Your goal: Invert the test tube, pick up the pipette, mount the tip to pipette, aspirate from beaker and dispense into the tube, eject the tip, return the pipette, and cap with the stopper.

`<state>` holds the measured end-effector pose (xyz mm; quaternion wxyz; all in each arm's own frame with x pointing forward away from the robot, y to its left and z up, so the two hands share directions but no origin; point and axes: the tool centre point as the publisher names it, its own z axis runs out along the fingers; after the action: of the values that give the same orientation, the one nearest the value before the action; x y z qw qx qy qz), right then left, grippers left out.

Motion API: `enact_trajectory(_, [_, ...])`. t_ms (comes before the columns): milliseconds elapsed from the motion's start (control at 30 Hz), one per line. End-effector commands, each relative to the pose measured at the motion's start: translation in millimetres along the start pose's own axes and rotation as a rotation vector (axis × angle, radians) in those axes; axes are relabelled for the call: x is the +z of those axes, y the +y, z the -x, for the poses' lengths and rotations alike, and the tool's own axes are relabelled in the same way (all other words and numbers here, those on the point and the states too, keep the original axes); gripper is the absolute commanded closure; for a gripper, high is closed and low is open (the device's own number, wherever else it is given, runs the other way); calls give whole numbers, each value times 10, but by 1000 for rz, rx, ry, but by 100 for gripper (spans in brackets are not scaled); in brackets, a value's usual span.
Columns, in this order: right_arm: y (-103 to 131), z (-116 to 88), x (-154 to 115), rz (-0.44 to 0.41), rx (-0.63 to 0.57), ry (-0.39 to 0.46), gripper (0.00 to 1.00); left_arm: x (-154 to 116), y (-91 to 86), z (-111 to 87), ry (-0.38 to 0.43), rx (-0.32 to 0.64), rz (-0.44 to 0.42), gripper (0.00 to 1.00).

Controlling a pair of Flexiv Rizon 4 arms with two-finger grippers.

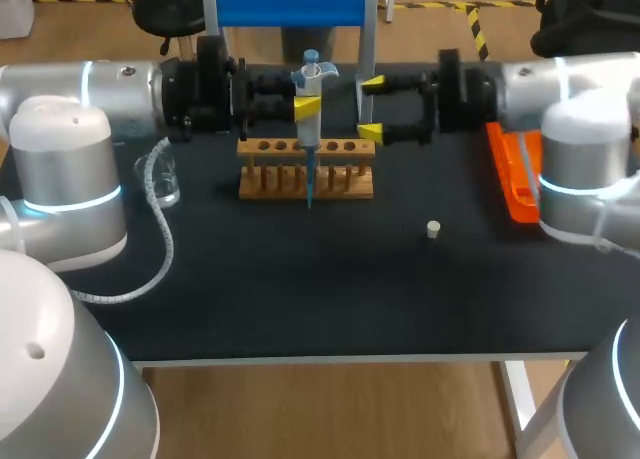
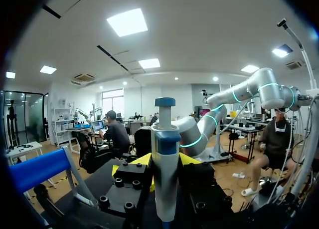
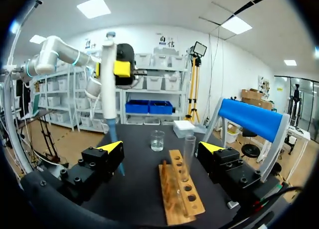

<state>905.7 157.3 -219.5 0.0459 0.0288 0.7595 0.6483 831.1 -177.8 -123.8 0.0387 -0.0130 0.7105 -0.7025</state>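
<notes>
My left gripper (image 1: 307,106) is shut on the white and blue pipette (image 1: 310,89), which hangs upright with a blue tip (image 1: 309,184) over the wooden tube rack (image 1: 305,169). The left wrist view shows the pipette (image 2: 165,174) between the fingers of the left gripper (image 2: 164,164). My right gripper (image 1: 371,107) stands open just right of the pipette, with nothing between its fingers. Ahead of the right gripper (image 3: 160,150) a clear test tube (image 3: 189,151) stands in the rack (image 3: 182,196). Beside the rack hangs the pipette (image 3: 108,89), and the beaker (image 3: 157,140) lies beyond. The small stopper (image 1: 433,229) lies on the table.
The glass beaker (image 1: 165,184) stands left of the rack, beside a coiled white cable (image 1: 160,239). An orange tray sits at the right, close to my right arm. A stand with a blue roller (image 1: 290,4) rises behind the rack.
</notes>
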Motion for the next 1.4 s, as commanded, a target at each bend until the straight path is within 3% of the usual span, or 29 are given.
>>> enact_trajectory(33, [57, -208, -467, 55, 15, 3, 0, 3, 5, -5, -2, 2, -4, 100])
enact_trajectory(633, [315, -632, -380, 174, 16, 122, 0, 3, 5, -5, -2, 2, -4, 100])
enact_trajectory(1400, [487, -883, 87, 172, 13, 184, 0, 3, 5, -5, -2, 2, -4, 100])
